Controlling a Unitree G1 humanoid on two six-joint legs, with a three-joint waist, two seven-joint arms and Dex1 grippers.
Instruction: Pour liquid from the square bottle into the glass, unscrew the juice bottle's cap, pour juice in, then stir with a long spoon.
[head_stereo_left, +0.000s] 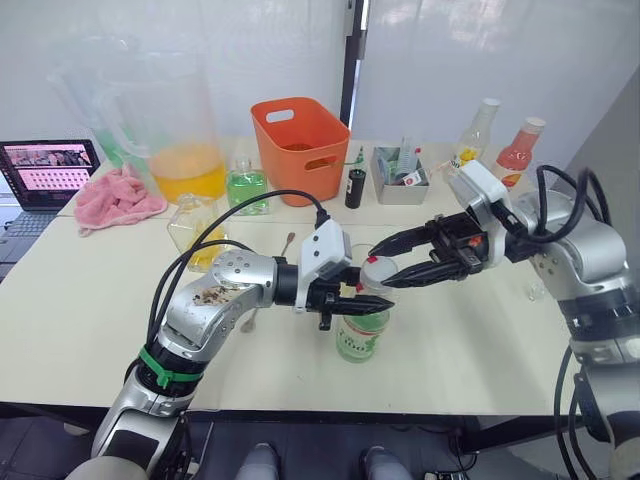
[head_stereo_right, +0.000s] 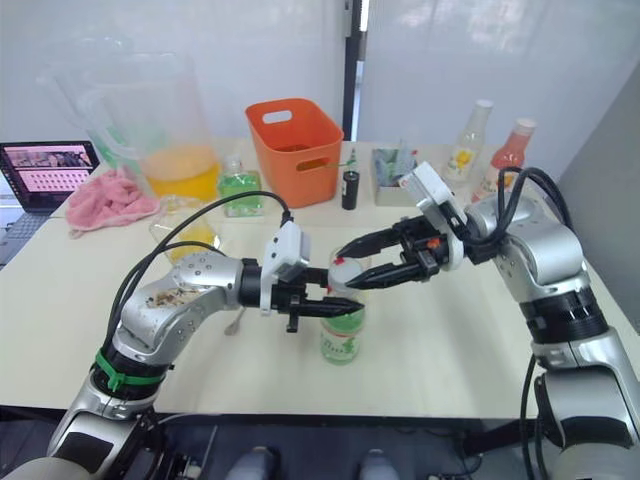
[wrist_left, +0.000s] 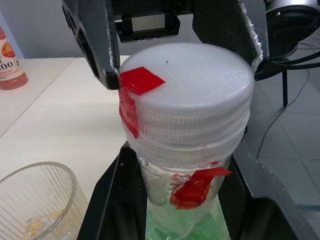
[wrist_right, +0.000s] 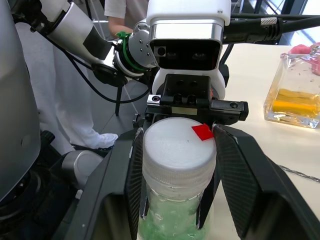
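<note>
Left hand (head_stereo_left: 345, 300) clamps the juice bottle (head_stereo_left: 361, 330) neck to brace it upright on the worktop (head_stereo_left: 470, 330) while right hand (head_stereo_left: 385, 265) fingers straddle the cap (wrist_left: 187, 87), apparently gripping to unscrew.

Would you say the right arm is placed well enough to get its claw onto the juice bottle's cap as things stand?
Probably yes: the right claw already brackets the cap, one finger on each side, nothing between. The left claw steadies the juice bottle below it.
</note>
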